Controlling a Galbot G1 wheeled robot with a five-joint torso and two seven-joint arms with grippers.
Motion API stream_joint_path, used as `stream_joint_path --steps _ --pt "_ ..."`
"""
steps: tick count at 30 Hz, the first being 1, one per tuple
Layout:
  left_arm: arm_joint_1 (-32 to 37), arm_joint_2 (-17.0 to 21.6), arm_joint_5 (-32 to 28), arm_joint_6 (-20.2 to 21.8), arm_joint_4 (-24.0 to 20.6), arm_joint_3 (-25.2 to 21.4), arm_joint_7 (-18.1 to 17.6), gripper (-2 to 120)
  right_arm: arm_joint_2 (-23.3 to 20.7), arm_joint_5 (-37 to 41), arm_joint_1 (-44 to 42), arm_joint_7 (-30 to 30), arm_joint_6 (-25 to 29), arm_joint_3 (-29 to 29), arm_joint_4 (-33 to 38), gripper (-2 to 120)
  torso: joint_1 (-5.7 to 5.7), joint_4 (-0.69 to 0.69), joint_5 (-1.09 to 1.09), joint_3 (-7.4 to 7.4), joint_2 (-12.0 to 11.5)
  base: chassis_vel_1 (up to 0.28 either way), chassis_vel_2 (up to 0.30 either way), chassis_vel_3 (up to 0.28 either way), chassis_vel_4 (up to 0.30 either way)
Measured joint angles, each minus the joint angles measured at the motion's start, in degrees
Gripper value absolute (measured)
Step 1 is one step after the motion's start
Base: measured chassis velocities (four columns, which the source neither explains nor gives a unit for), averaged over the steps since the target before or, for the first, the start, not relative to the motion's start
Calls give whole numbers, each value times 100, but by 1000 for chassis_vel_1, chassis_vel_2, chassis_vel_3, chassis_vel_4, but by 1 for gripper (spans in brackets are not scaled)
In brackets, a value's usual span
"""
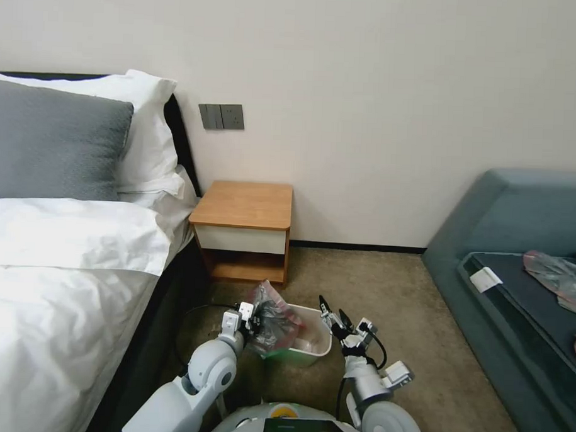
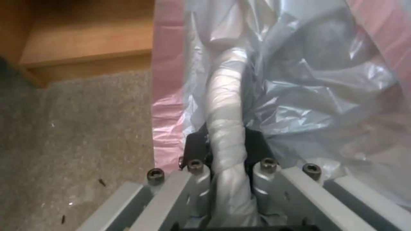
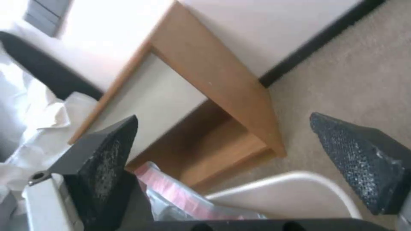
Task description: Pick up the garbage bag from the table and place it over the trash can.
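The left gripper (image 1: 254,315) is seen at the trash can's (image 1: 313,349) left rim, clenched on the garbage bag (image 1: 273,322), which is bunched over that side of the can with its pink rim raised above the edge. The right gripper (image 1: 335,320) is held just above the can's right rim with its jaws spread wide and nothing between the fingers (image 3: 359,160). Bare carpet (image 1: 422,334) is left open to the can's right, while the table (image 1: 247,205) stands close behind the can.
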Motion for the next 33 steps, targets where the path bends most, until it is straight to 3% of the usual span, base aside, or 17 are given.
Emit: stream_joint_path --steps 2,5,6,10,23,26,29,33 --pt "70 6 6 -202 -40 -47 28 5 -20 -37 7 2 -8 -11 105 100 0 0 0 0 0 0 0 0 0" --pt "356 34 214 -1046 -144 -261 321 3 -154 -178 34 17 -87 -88 547 100 0 0 0 0 0 0 0 0 0" --pt "356 34 214 -1046 -144 -261 321 3 -154 -178 34 17 -87 -88 547 100 0 0 0 0 0 0 0 0 0" --pt "857 10 555 -1691 -340 -608 705 3 -435 -448 42 -112 -314 -237 999 100 0 0 -1 0 0 0 0 0 0" --pt "1611 -188 1372 -2823 -472 -965 1522 3 -1038 -1962 122 -1020 -456 -838 714 100 0 0 0 0 0 0 0 0 0" --pt "1749 -210 1556 -3062 -494 -1029 1732 3 -1024 -2135 212 -963 -553 -1022 576 100 0 0 0 0 0 0 0 0 0" --pt "1894 -242 1859 -3320 -534 -1116 1925 3 -979 -2163 373 -539 -735 -1182 433 100 0 0 0 0 0 0 0 0 0" --pt "1987 -271 2044 -3505 -556 -1187 1971 3 -946 -2048 441 -183 -830 -1297 354 100 0 0 0 0 0 0 0 0 0"
